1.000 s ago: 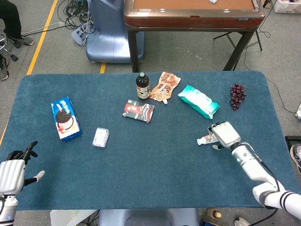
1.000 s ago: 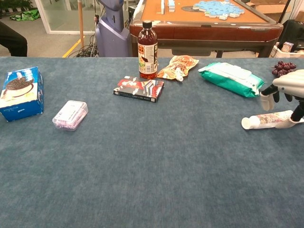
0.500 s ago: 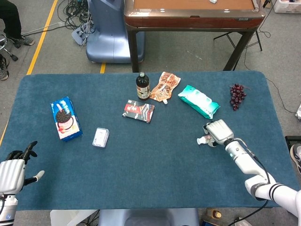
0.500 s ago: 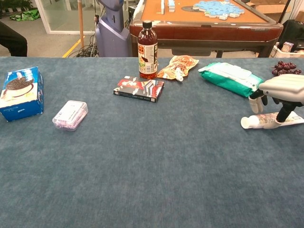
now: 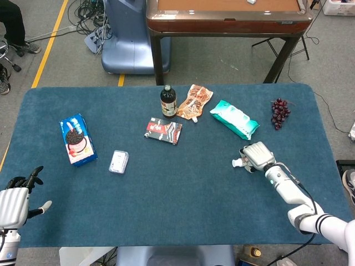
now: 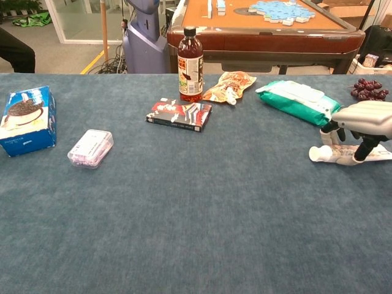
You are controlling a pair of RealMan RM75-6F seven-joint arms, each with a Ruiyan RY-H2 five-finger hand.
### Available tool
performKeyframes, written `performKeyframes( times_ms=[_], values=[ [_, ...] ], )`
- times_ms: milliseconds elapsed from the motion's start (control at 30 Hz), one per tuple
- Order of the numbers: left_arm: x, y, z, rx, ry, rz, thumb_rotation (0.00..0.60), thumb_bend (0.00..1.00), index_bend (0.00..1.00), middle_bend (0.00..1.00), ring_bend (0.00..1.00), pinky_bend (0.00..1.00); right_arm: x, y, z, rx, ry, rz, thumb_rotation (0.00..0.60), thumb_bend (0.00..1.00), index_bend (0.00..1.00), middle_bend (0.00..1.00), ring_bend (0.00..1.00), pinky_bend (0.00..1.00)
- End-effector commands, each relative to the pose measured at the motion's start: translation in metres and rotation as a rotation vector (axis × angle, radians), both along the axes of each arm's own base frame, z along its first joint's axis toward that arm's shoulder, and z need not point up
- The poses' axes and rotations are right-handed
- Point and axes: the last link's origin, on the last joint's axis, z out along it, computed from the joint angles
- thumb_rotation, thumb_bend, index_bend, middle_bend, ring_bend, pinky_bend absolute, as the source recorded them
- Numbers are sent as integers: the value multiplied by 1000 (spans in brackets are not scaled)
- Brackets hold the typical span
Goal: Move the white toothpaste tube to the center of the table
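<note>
White toothpaste tube lies flat on blue felt table, right of frame centre, cap pointing left. Right hand arched over it, fingers down either side; firm grip cannot be confirmed. Likely light, soft-walled, slick plastic: take mid-body, not cap. Left hand lower left, spread, empty.

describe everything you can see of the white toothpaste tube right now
The white toothpaste tube lies flat on its side on the blue table, at the robot's right side, in front of the teal wipes pack. Its round white cap end points toward the table's middle; the tail end is hidden under the right hand. It looks like soft plastic with faint markings, too small to read. The right hand sits over it with fingers down on both sides, apparently closing on it. It does not look lifted.
</note>
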Motion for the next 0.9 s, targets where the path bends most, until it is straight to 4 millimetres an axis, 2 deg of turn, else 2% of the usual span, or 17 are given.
performKeyframes(
  times_ms=[33,200,433,700,900],
  values=[
    [0,0,0,-2,1,0,600,111,132,407,406,205,0,-1,0,7,3,-2,600,425,499,507,414,436],
    [2,1,1,-2,3,-7,600,111,132,407,406,205,8,-4,-2,27,-1,14,600,574,592,575,478,448],
    [5,1,3,-4,2,-16,600,111,132,407,406,206,23,-10,-3,58,-9,41,600,771,734,674,587,514],
    [12,11,8,-32,23,-64,600,111,132,406,406,206,48,-15,-5,108,-38,54,600,867,805,723,656,562],
    [25,33,12,-111,78,-166,600,111,132,406,406,205,82,-21,-3,190,-20,91,600,900,829,740,686,583]
  ],
)
